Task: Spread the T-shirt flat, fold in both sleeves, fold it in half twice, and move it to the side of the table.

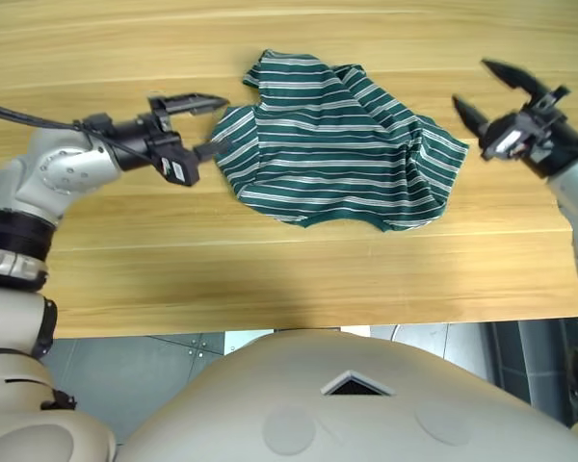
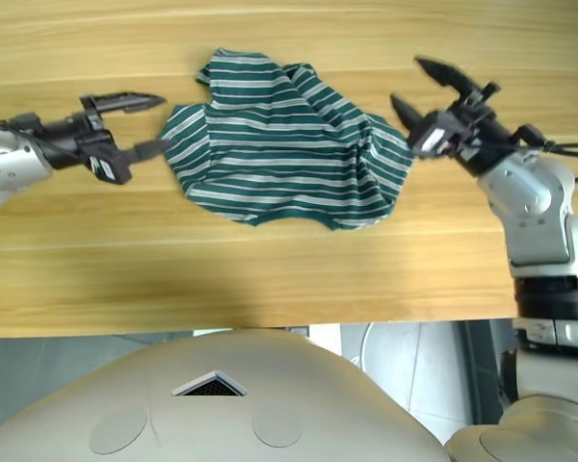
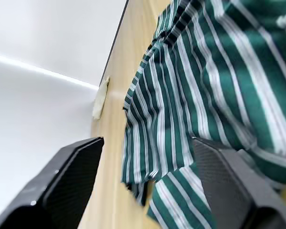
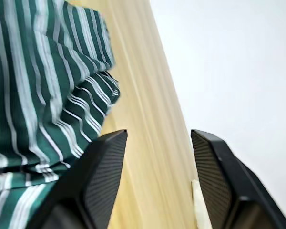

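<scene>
- A striped green T-shirt (image 1: 342,144) lies crumpled mid-desk (image 1: 270,269), not yet spread.
- The left gripper (image 1: 222,123), fingers apart, sits at the shirt's left edge. The right gripper (image 1: 472,84) hangs open just beside the right edge.
- Risk: pinching several bunched layers could drag the heap rather than flatten it.
</scene>
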